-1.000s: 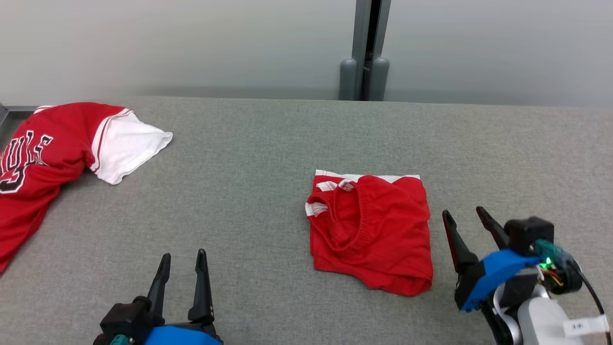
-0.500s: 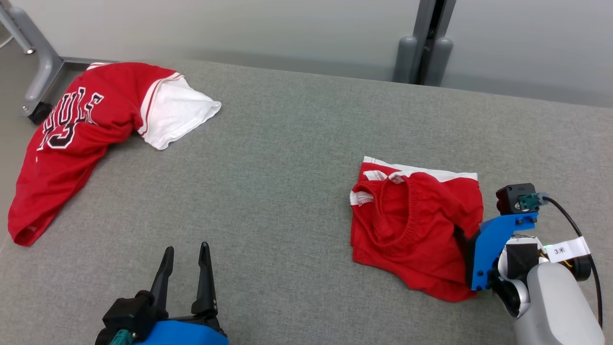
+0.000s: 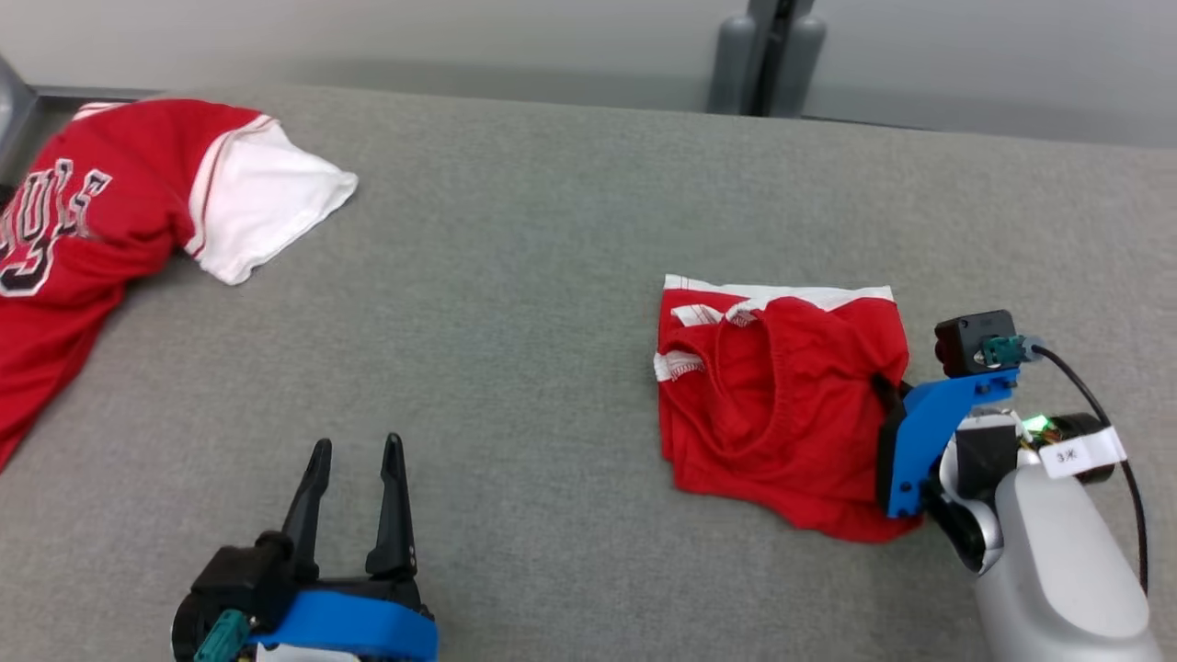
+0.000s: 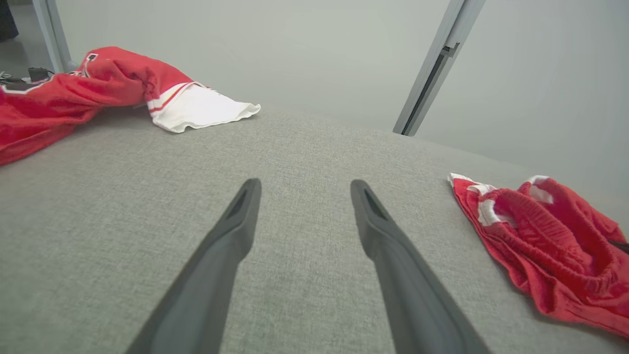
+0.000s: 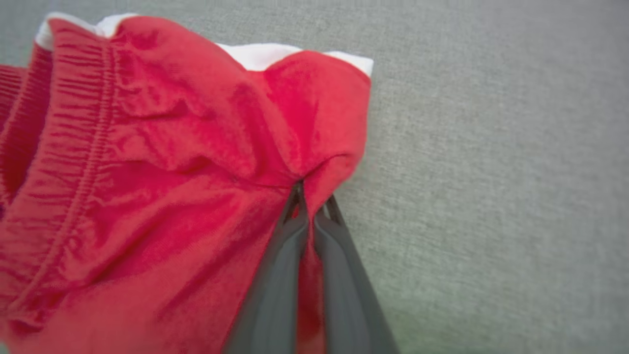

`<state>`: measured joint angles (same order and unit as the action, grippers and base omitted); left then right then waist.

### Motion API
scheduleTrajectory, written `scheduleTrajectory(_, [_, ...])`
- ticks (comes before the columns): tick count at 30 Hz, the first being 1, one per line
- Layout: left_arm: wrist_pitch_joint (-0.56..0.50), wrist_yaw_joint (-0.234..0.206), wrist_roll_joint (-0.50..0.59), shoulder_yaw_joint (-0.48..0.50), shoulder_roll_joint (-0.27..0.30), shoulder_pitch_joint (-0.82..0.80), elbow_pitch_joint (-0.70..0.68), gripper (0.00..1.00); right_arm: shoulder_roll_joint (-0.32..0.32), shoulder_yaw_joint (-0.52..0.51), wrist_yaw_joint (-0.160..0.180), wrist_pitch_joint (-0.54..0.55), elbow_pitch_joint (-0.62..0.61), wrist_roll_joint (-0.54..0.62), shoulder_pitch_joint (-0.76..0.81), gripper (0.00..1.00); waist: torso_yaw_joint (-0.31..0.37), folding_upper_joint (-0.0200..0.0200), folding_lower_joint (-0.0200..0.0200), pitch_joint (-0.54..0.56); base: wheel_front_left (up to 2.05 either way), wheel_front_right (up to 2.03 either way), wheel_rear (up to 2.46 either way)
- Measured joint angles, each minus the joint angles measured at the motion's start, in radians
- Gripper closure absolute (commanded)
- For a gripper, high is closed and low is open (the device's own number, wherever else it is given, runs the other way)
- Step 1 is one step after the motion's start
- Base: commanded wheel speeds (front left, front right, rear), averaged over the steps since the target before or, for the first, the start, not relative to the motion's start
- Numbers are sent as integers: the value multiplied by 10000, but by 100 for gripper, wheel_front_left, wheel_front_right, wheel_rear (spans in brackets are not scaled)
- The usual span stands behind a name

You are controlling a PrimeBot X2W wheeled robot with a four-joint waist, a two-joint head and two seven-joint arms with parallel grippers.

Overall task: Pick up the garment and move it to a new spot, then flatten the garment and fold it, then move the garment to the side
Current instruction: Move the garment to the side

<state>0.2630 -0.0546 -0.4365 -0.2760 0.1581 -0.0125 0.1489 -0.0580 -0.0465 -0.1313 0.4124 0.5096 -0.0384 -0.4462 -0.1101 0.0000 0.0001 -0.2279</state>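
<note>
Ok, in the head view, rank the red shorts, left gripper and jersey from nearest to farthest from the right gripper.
1. red shorts, right side, pinched in the right gripper.
2. left gripper, open, lower left.
3. jersey, far left edge.

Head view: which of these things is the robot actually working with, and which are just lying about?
In the job:
red shorts, folded on the grey table
right gripper, shut on their edge
left gripper, open, holding nothing

Lying about:
red and white jersey, crumpled at the far left
grey post behind the table
</note>
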Motion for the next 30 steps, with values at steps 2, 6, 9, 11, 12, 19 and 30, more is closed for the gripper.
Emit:
scheduleTrajectory(2, [-6, 19, 77, -29, 54, -122, -117, 0, -150, 52, 0, -121, -79, -84, -103, 100, 353, 0, 0, -114, 0, 0, 0])
scheduleTrajectory(6, [-65, 23, 194, -119, 176, -376, -431, 0, -577, 27, 4, -322, -347, -244, -251, 100, 1277, 0, -1, -453, 0, 0, 0])
scheduleTrajectory(9, [-180, 27, 320, -198, 297, -572, -756, 0, -851, -186, 4, -483, -594, -372, -314, 100, 2088, 0, -1, -784, 0, 0, 0])
scheduleTrajectory(11, [-339, 56, 380, -245, 395, -750, -970, 0, -984, -307, 4, -652, -750, -387, -356, 100, 2631, 0, 0, -1006, 0, 0, 0])
scheduleTrajectory(12, [-428, 92, 420, -259, 476, -817, -1087, 0, -1011, -360, 4, -723, -792, -387, -376, 100, 2893, 0, 0, -1114, 0, 0, 0])
scheduleTrajectory(19, [-1051, 111, 679, -430, 857, -1216, -1664, 0, -675, -491, 4, -1321, -640, -403, -647, 100, 4195, 0, -1, -1638, 0, 0, 0])
scheduleTrajectory(30, [-1471, -12, 825, -462, 1154, -1390, -2153, 0, -1871, -543, 4, -1313, 424, 59, -2536, 100, 3585, 0, -1, -2105, 0, 0, 0])
